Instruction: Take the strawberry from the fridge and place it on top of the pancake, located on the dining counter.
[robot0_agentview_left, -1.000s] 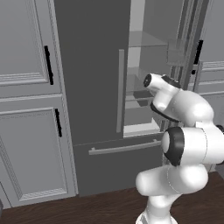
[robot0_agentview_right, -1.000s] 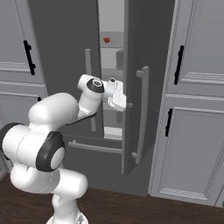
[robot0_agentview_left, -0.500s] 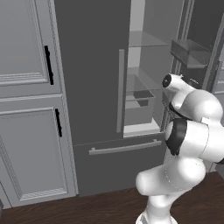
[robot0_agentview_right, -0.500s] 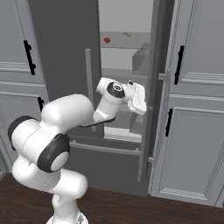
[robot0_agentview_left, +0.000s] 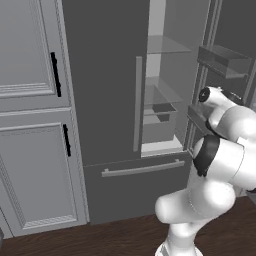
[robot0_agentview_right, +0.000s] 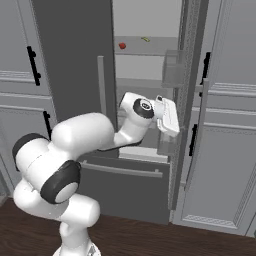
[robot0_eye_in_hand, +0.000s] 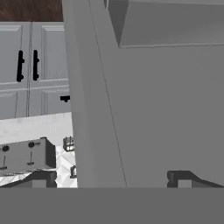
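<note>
Well inside fridge (robot0_agentview_right: 70, 60), strawberry (robot0_agentview_right: 122, 45); tool (robot0_agentview_right: 169, 116) open.

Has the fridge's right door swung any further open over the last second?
Yes. The right door has swung rightward, away from the closed left door, widening the gap.

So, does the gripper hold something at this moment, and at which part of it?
Nothing is held. The gripper is open, beside the inner face of the fridge door. The strawberry lies on a shelf inside the fridge.

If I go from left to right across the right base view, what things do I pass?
Black cabinet handle → closed fridge door's silver handle → strawberry → small yellowish item → robot's hand → open fridge door
</note>
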